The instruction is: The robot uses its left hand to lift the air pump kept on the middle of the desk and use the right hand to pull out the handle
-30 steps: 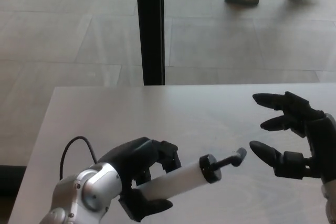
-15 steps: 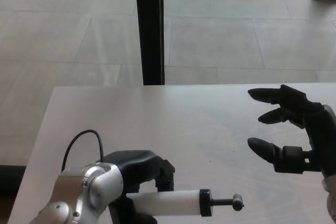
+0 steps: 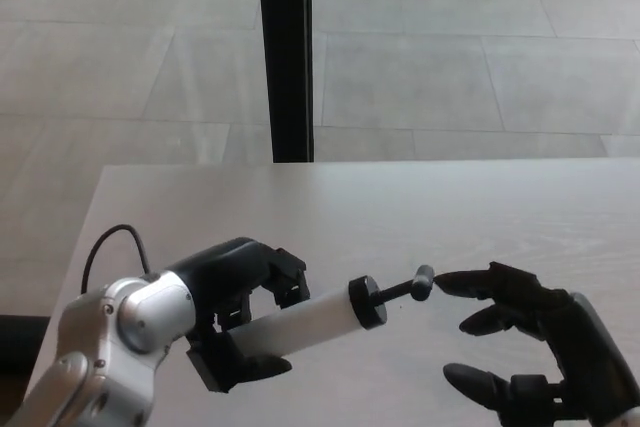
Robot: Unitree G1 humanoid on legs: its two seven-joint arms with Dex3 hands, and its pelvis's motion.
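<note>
Nearest, our right hand [image 3: 530, 357] sits with fingers spread, one fingertip [image 3: 450, 282] just beside the handle [image 3: 423, 280], placed for the pull. Our left hand [image 3: 240, 312] clamps the pump [image 3: 310, 317], tilted above the table [image 3: 400, 207], handle toward the right hand.

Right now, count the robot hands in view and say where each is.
2. The left black robot hand grips the white cylindrical air pump at lower left; the right black robot hand is open at lower right.

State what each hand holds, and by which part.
The left hand grips the air pump by its white barrel. The right hand is open, a fingertip by the handle, holding nothing.
</note>
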